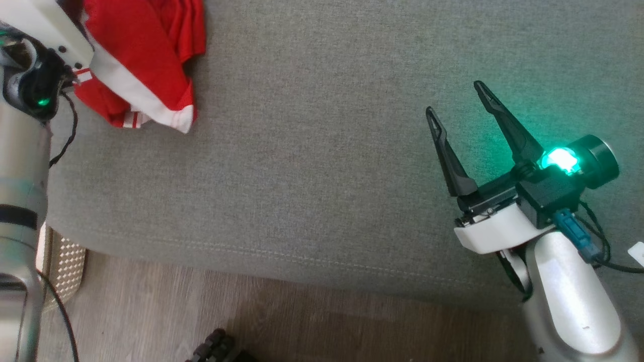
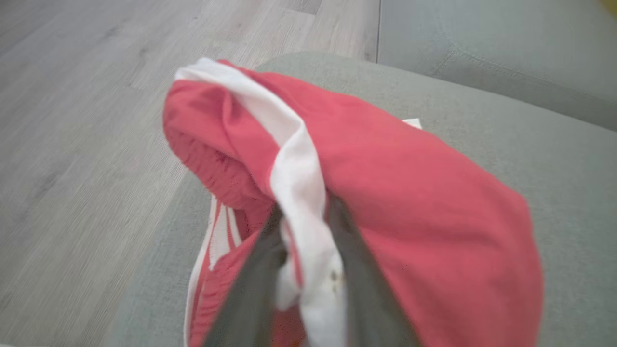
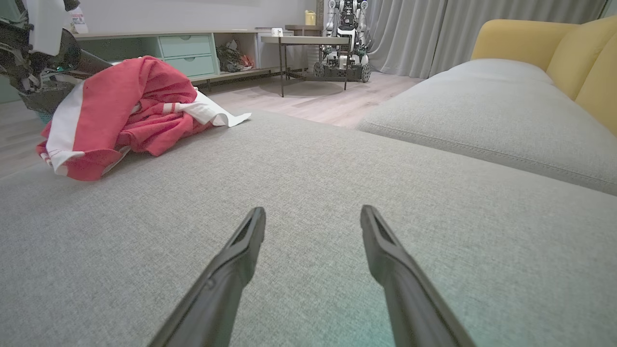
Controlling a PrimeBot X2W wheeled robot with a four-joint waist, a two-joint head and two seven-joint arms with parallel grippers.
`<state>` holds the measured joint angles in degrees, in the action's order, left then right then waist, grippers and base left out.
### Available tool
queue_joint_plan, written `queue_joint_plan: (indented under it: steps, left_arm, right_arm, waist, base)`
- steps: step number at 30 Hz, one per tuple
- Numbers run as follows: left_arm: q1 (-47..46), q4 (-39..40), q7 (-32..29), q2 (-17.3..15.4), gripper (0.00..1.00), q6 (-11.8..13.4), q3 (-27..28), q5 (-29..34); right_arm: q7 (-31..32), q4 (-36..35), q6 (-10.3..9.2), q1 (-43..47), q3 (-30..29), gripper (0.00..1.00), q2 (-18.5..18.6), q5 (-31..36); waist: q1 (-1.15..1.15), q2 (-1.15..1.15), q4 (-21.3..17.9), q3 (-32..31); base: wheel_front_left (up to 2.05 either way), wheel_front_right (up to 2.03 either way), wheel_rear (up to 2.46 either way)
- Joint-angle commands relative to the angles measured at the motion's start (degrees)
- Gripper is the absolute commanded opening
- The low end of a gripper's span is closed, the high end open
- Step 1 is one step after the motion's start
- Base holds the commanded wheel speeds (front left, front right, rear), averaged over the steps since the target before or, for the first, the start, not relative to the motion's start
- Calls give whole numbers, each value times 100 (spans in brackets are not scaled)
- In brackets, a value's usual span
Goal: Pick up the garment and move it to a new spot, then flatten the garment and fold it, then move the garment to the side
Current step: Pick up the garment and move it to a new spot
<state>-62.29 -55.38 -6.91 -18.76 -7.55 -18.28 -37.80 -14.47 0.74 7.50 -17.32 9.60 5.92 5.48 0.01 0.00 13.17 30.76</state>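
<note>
The left tool (image 2: 303,214) pinches the garment (image 2: 385,193) between closed fingers; the right tool (image 1: 454,98), well apart from the garment, has its fingers spread.

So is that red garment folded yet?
No, crumpled: the garment sits bunched in a heap, left fingers pinching it.

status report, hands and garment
Left hand shut on red garment, bunched at corner of cushion. Right hand open over bare cushion, apart from garment. No obstacle seen.
</note>
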Motion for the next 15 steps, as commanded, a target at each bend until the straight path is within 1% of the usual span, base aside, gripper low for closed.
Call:
queue_joint_plan:
  steps: [1,5,9,14,15]
  left_arm:
    - [-98,252,182,-511,0,7,7,-115]
    - [-95,610,712,-666,0,7,-330,-434]
    - [-43,1225,1215,-796,0,7,-651,-890]
    - [24,2078,1550,-1030,0,7,-1000,-1362]
    - [24,2078,1550,-1030,0,7,-1000,-1362]
  right_arm:
    - [-52,-204,-1,-38,122,100,-74,12]
    - [-52,-186,-1,-57,105,100,-129,-9]
    - [-52,-150,-1,-35,82,100,-208,-88]
    - [-52,-147,-1,53,35,100,-280,-208]
    - [-52,-147,-1,53,35,100,-280,-208]
  waist:
    - [-1,0,6,-42]
    - [-1,0,8,-224]
    - [-1,0,-18,-528]
    - [-1,0,-145,-949]
    - [-1,0,-145,-949]
  base:
    - [0,0,0]
    - [0,0,0]
    - [0,0,0]
    - [0,0,0]
    - [0,0,0]
